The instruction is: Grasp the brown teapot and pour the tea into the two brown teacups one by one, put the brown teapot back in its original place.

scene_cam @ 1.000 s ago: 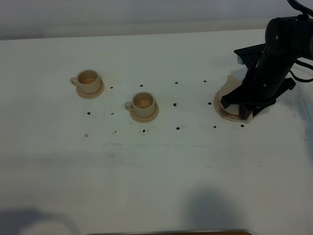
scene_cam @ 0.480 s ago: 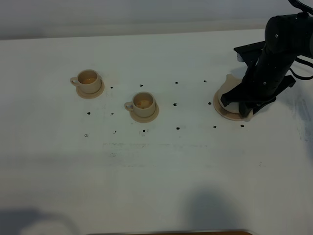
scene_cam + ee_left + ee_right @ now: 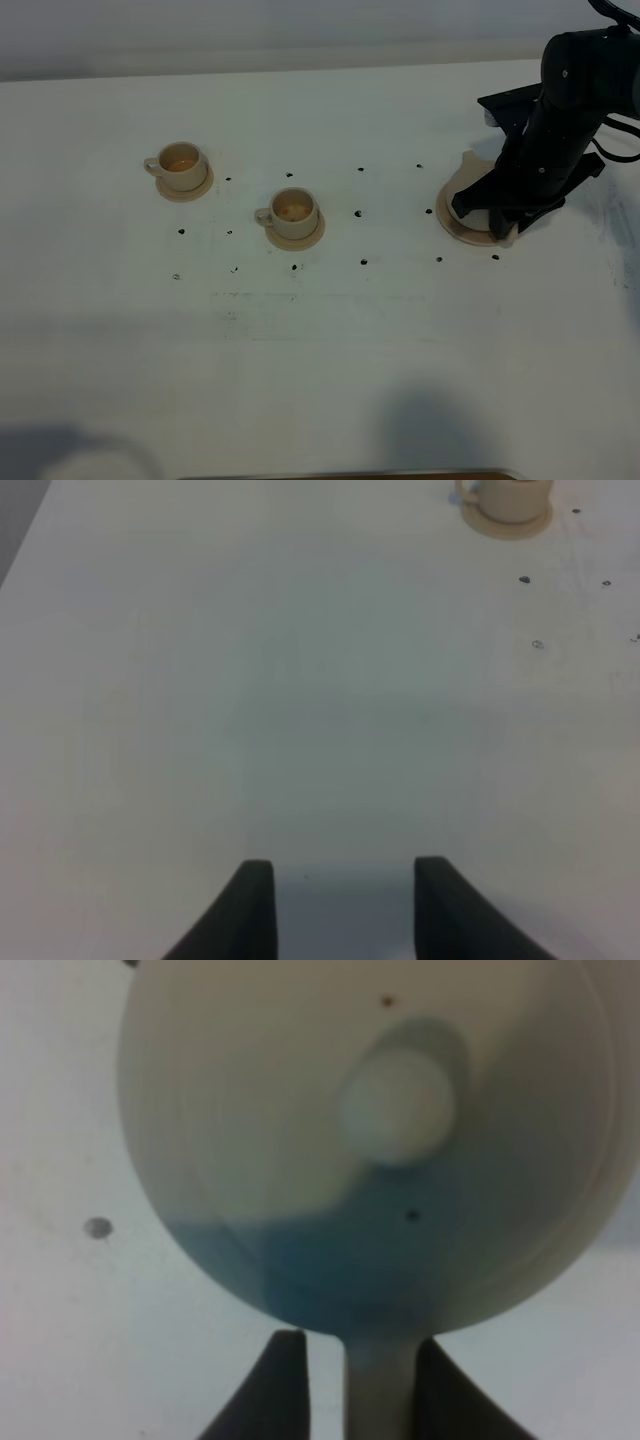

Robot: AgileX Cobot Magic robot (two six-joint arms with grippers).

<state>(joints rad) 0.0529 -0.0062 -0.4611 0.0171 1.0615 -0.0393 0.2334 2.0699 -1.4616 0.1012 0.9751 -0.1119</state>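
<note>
**Teapot on its saucer, grasp to come**

The teapot (image 3: 300, 1110) sits on the wide saucer (image 3: 450, 222) at the right of the surface (image 3: 330, 340). It is well apart from the left teacup (image 3: 183, 163) and the middle teacup (image 3: 296, 211), both showing tan liquid. The right gripper (image 3: 360, 1360) straddles the loop handle (image 3: 380, 1400), partly open. A gap shows on one side, so the pot looks not yet clamped. To grasp well, close the jaws until both sides grip, then rise straight up without dragging the pot. The left gripper (image 3: 345, 910) hangs open and empty. No brand, label or writing is readable.
</note>
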